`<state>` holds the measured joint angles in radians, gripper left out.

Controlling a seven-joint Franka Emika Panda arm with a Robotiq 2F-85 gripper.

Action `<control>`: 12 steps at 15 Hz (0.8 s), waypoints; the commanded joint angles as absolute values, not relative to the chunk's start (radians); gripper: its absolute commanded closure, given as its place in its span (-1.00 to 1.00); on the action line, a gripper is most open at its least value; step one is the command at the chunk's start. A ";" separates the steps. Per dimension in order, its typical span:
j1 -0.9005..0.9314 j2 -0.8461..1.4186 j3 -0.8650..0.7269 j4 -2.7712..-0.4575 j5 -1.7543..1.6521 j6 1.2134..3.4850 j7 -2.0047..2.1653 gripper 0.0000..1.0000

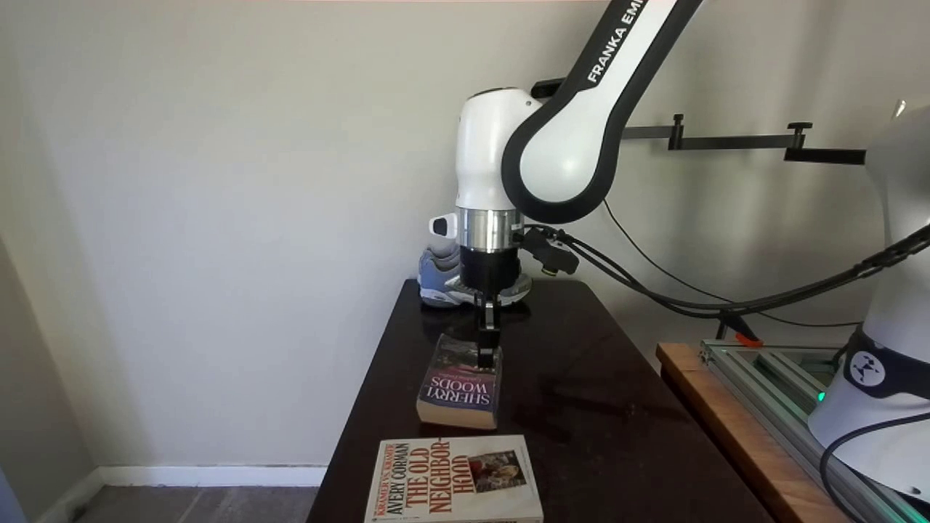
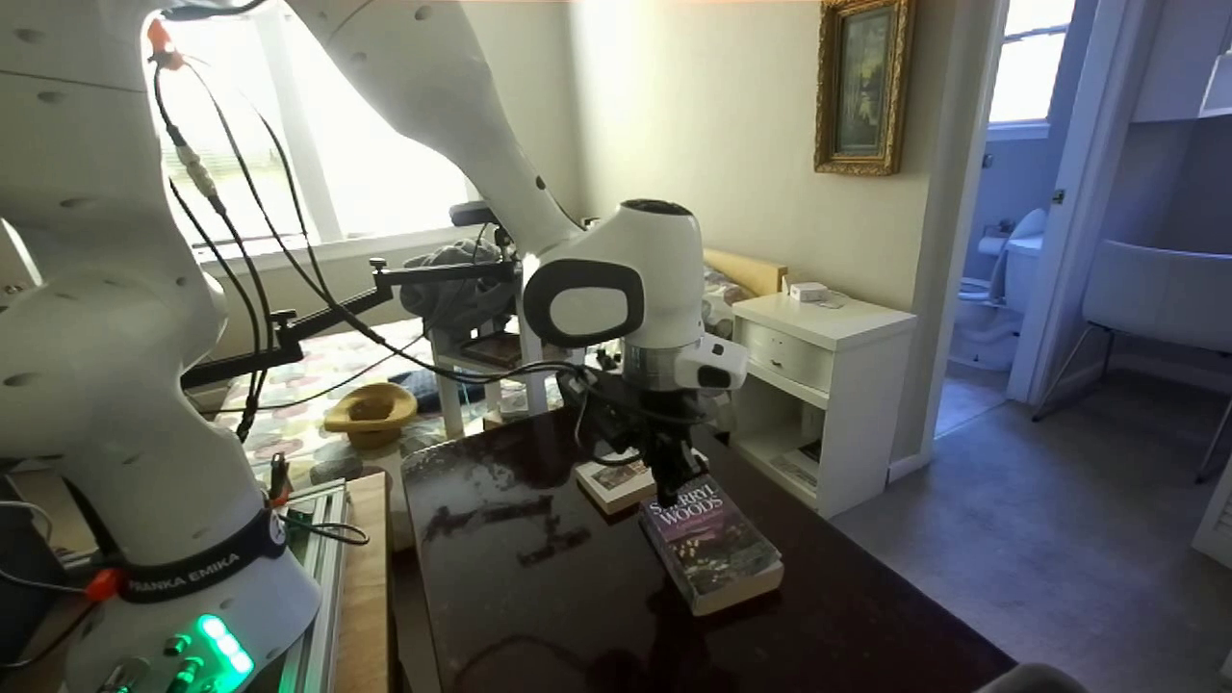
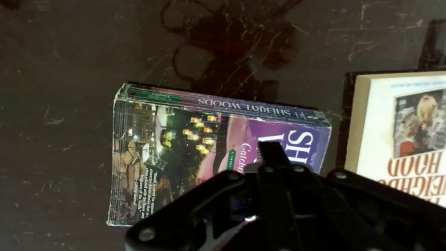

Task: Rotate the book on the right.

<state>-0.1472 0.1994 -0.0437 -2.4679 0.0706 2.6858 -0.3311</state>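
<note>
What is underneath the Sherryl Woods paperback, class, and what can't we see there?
The paperback lies on the dark tabletop, which shows around it. Its underside and the patch directly beneath are covered, so whether anything thin lies there cannot be told.

In an exterior view we see the white arm (image 2: 666, 274) stretched over the dark desk (image 2: 866, 621), its claw (image 2: 676, 489) hanging with jaws together over the lettered end of the dark paperback (image 2: 717, 551). The claw does not touch the cover. The paperback lies face up, and we read WOODS on it. Near its far end lies a pale book (image 2: 616, 485), partly hidden behind the claw. Behind the desk we find a bed (image 2: 318, 356) and a yellow hat (image 2: 371, 412). To the right stands a white nightstand (image 2: 866, 414); above it hangs a gilt-framed picture (image 2: 864, 91).
</note>
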 commanded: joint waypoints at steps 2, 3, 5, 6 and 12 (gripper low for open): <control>-0.157 0.240 -0.038 -2.496 0.000 2.783 -0.430 1.00; -0.160 0.245 -0.032 -2.503 -0.002 2.797 -0.447 1.00; -0.167 0.259 -0.022 -2.505 -0.002 2.821 -0.484 1.00; -0.172 0.268 -0.016 -2.506 -0.001 2.837 -0.502 1.00; -0.210 0.311 0.018 -2.498 0.021 2.929 -0.522 1.00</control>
<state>-0.1742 0.2846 -0.0091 -2.4990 0.0292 2.8740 -0.5198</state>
